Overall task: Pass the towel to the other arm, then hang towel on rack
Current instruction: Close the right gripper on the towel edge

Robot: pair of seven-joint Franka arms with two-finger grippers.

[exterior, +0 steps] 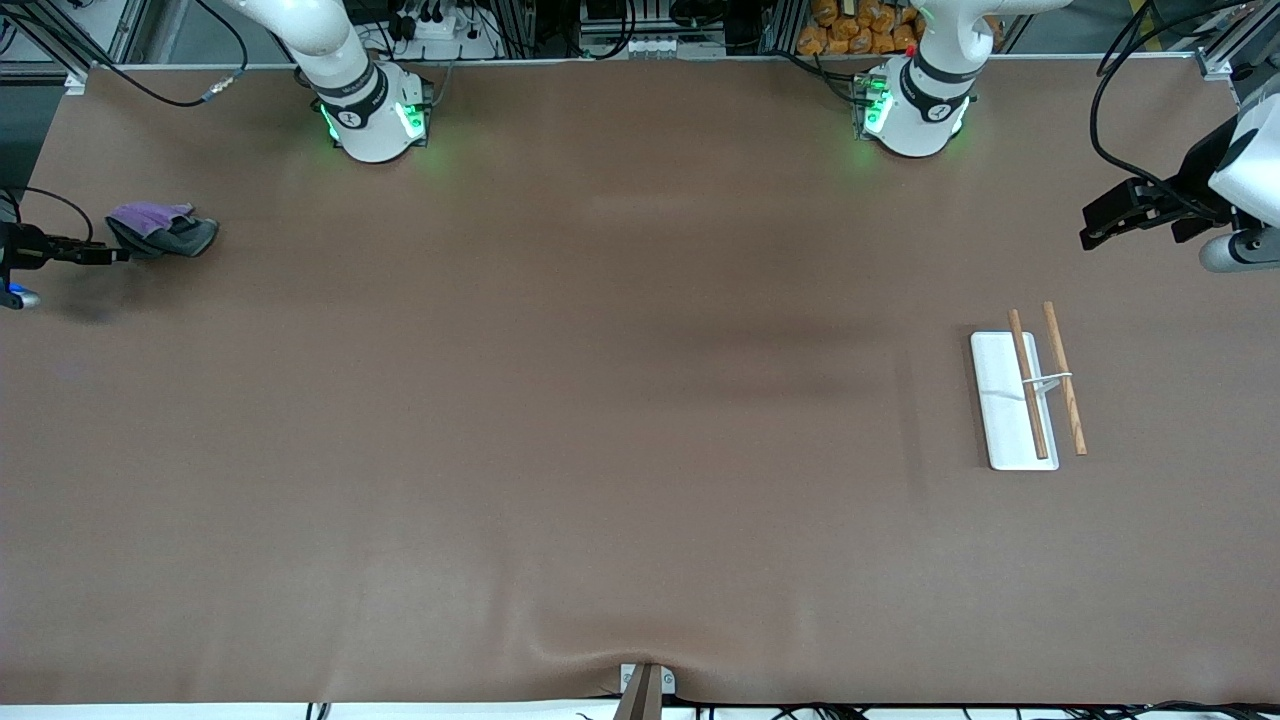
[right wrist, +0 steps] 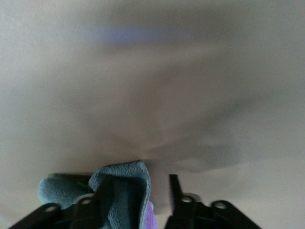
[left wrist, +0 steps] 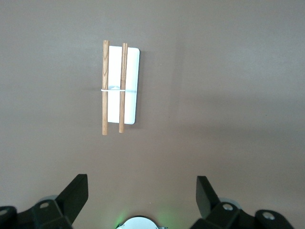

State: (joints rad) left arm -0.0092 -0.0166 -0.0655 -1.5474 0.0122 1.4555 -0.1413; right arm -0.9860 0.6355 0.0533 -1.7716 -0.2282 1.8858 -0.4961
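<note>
The small soft towel, purple on one face and dark grey on the other [exterior: 160,230], is bunched on the brown table at the right arm's end, and a fold of it is seen standing between the two black fingers of the right gripper [exterior: 112,256] in the right wrist view [right wrist: 125,191]. The jaws are partly drawn together around that fold, with a gap showing on one side (whether the cloth is firmly clamped cannot be told). From such a bite, only a thin edge may be caught; the cloth could then slide out once it is lifted, or hang so bunched that no free corner is offered for the handover.

Well apart from that gripper, at the left arm's end of the table, the rack with its white rectangular base plate and two thin brown wooden rods tied by a wire [exterior: 1027,398] is left untouched. The left gripper [exterior: 1100,225] is held in the air off that end, waiting, its fingers spread wide [left wrist: 76,193]. Since the rods are thin and light, the rack might be nudged or tipped if the towel is dragged across rather than lowered over them.
</note>
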